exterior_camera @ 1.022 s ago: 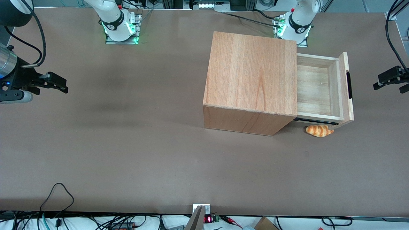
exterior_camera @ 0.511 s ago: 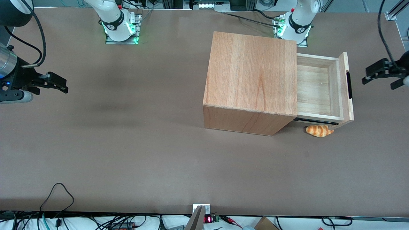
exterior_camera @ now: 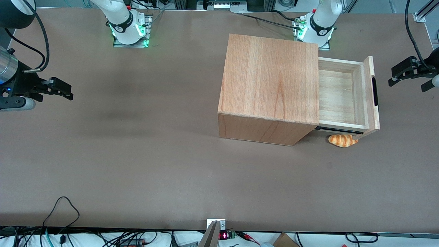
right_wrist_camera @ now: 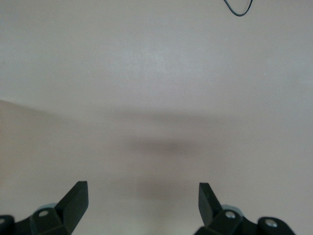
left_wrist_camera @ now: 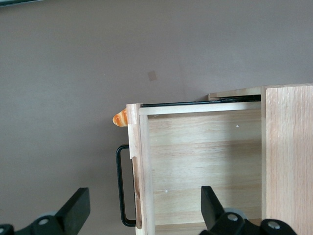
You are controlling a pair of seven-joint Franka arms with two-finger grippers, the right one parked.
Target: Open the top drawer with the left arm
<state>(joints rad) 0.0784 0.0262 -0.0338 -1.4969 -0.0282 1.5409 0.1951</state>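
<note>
One broad brown counter (exterior_camera: 137, 164) carries everything, and most of its surface lies bare. Largest on it is the beech cabinet (exterior_camera: 271, 79), a cube standing toward the working arm's end, its top grain lit evenly. Out of its front slides the top drawer (exterior_camera: 343, 92), pulled well clear of the carcass so that the pale plank bottom shows almost whole; the dark runner under its nearer side is exposed too. From how far the tray stands out, I judge the opening to be done or all but done.

White links of the left arm (exterior_camera: 322, 20) rise from a base with green lights, just past the cabinet's farther edge, placed so that it can reach the drawer front. Its gripper (exterior_camera: 410, 73) hangs in the air in front of the drawer's beech panel, near the slim black handle (exterior_camera: 376, 91) but apart from it, touching nothing. The fingers (left_wrist_camera: 73, 208) stand wide apart and empty, as one would expect once the handle is let go; the wrist camera looks straight down past them onto the handle (left_wrist_camera: 122, 186) and the open tray (left_wrist_camera: 200, 166).

Smallest is an orange striped bread roll (exterior_camera: 342, 140), lying on the counter just under the drawer's nearer front corner, nearer the front camera than the drawer. It plays no part in the pull, though it sits close enough that a low sweep of the arm could knock it.
</note>
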